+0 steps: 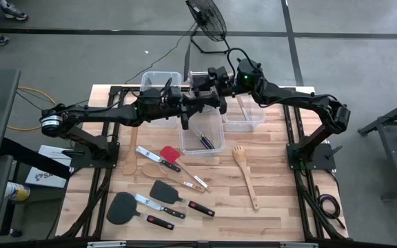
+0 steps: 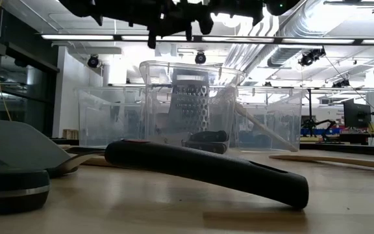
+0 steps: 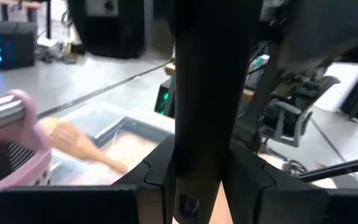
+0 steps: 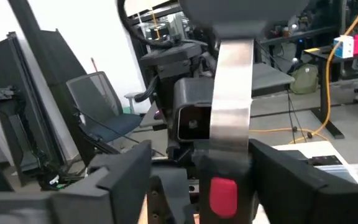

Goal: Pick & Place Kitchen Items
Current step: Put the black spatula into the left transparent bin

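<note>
A black-handled spatula stands upright in the air between my two grippers, head up, over the middle clear bin [image 1: 202, 134]. My left gripper [image 3: 201, 180] is shut on it; in that view the spatula's handle shows as a dark upright bar. My right gripper [image 4: 210, 168] is open, and its fingers stand on either side of the handle [image 4: 222, 190] with its red mark. In the high view the two grippers meet, left [image 1: 188, 107] and right [image 1: 205, 93]. More kitchen items lie on the table's near half. My left gripper pinches the spatula between its two fingers, low on the dark stretch [image 3: 197, 186] seen in its wrist view, the handle. The fingers come level from the table's left and lie across the spatula. It stands upright, clear of table and bin.
Three clear bins stand at the far middle [image 1: 160, 79] [image 1: 243, 114]; one holds a steel grater [image 2: 190, 107]. On the near half lie a red spatula [image 1: 169, 153], black spatulas [image 1: 164, 191], knives [image 1: 198, 207], a wooden spoon [image 1: 128, 162] and a wooden fork [image 1: 245, 176].
</note>
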